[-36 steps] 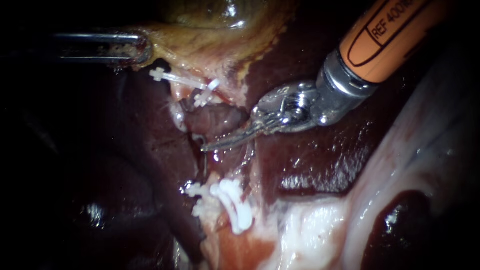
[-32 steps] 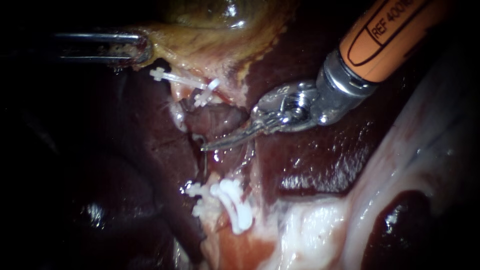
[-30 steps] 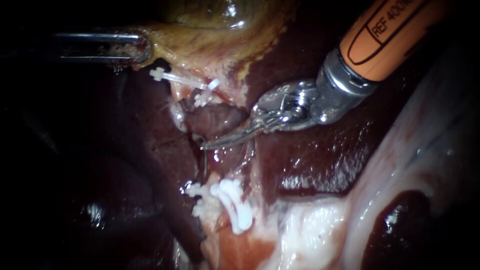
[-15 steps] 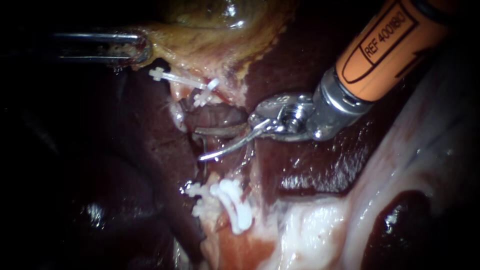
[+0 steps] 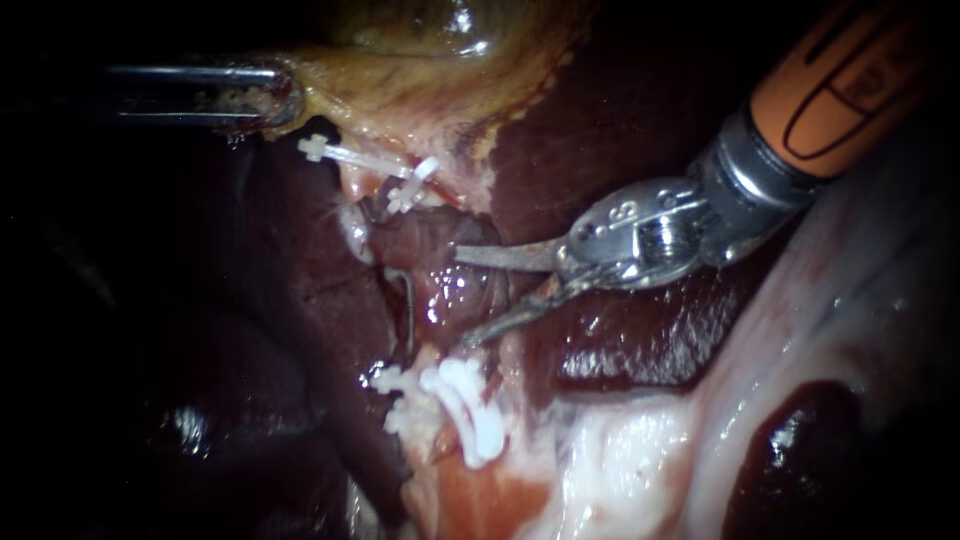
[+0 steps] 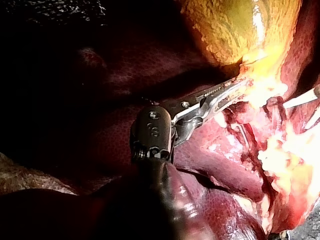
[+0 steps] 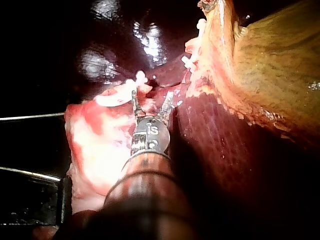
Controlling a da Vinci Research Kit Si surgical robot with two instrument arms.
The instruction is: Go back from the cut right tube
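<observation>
Two blades (image 5: 500, 257) now apart; right instrument (image 5: 460, 296) drawn back, seemingly off tissue (image 5: 425, 240).

Light pools around the white clips (image 5: 468, 402); glare on wet liver (image 5: 620, 335) and right instrument (image 5: 460, 296) nearby; darkness farther out.

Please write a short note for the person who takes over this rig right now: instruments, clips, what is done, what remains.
Left instrument: jaws shut on the gallbladder edge.
Right instrument: jaws open, empty, over the gap between the upper clips and the lower clips.
Done: the cut seems made, though I cannot tell the cut ends clearly.
Left to do: draw the Right instrument back, clear of the tissue.
</observation>
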